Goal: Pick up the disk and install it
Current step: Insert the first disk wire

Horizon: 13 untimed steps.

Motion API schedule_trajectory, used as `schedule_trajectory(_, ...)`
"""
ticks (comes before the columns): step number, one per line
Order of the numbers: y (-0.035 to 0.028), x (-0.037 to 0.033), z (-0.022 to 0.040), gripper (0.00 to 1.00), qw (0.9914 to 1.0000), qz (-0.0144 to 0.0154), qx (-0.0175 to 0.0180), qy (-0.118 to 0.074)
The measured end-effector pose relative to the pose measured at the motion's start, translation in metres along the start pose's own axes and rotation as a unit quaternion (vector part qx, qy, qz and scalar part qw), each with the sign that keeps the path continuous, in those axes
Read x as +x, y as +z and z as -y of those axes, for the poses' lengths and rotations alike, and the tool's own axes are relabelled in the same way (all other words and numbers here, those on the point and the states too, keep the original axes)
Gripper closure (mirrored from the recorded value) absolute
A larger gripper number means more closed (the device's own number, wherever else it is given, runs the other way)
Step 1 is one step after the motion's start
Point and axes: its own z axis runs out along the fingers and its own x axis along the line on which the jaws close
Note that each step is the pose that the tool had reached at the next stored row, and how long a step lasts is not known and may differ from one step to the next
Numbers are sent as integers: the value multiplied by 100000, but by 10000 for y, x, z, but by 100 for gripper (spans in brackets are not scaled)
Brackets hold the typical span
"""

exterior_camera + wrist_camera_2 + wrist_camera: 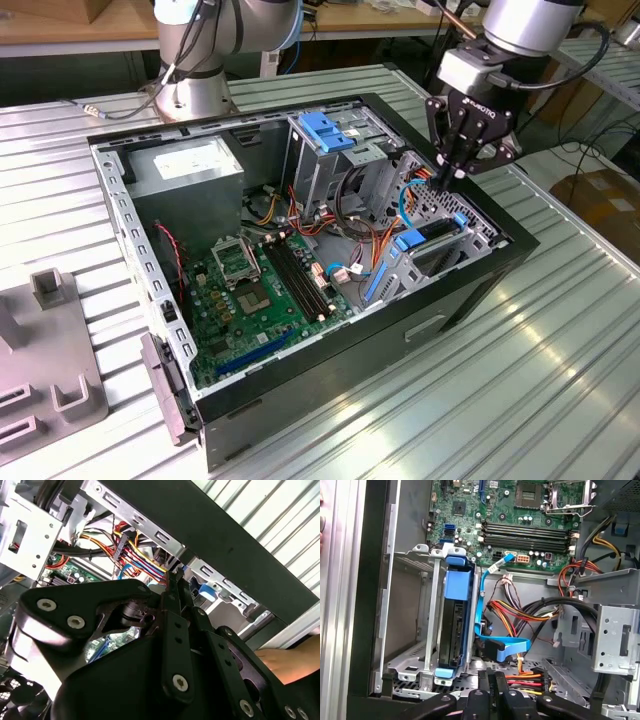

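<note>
The disk [436, 233] sits on edge in a metal bay at the exterior view's right end of the open computer case [480, 290], with blue carrier rails at its ends. In the first wrist view the disk [453, 630] stands slotted in that bay under a blue plastic handle. My gripper [443, 182] hangs just above the bay, a little behind the disk, with its black fingers [496, 687] nearly closed on something thin between them. In the second wrist view the gripper [175, 582] points down at the bay's metal frame and the cables.
Red, orange and blue cables [520, 615] lie beside the bay. A grey drive cage with a blue latch [325, 130], a power-supply box [190, 165] and the green motherboard [255, 290] fill the case. A grey fixture [50, 370] stands on the slatted table at the exterior view's left.
</note>
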Motion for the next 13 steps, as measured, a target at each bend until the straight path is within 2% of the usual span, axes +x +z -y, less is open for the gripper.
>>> schedule_trajectory(1, 1, 12, -3, 84, 100000, 59, 8, 0)
schedule_trajectory(4, 3, 31, -9, 84, 99988, 1535, 156, 55)
schedule_trajectory(5, 3, 32, -11, 84, 99985, 1745, 180, 83)
schedule_trajectory(8, 5, 47, -14, 84, 99985, 1745, 179, 91)
schedule_trajectory(13, 9, 110, -35, 84, 99985, 1747, 179, 101)
